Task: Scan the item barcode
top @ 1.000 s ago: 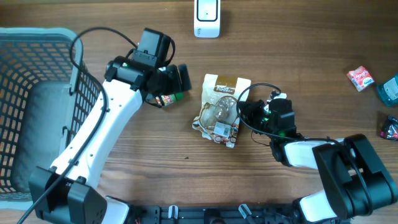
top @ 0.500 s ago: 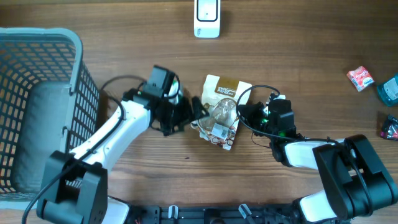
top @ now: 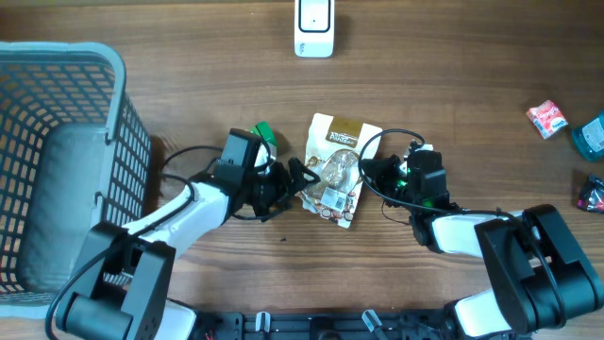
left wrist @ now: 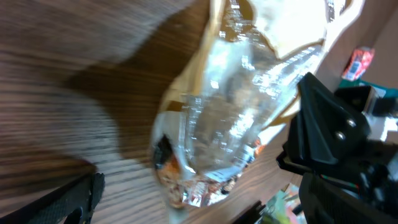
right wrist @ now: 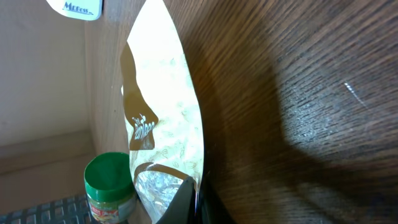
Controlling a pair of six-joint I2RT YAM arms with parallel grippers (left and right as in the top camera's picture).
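Pouch (top: 336, 162) edge inside right pincer (right wrist: 194, 198)

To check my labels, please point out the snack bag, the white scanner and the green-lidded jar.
snack bag (top: 337, 170), overhead view, on its clear middle part.
white scanner (top: 314, 25), overhead view, on the middle of its body.
green-lidded jar (right wrist: 109, 182), right wrist view, on its green lid.
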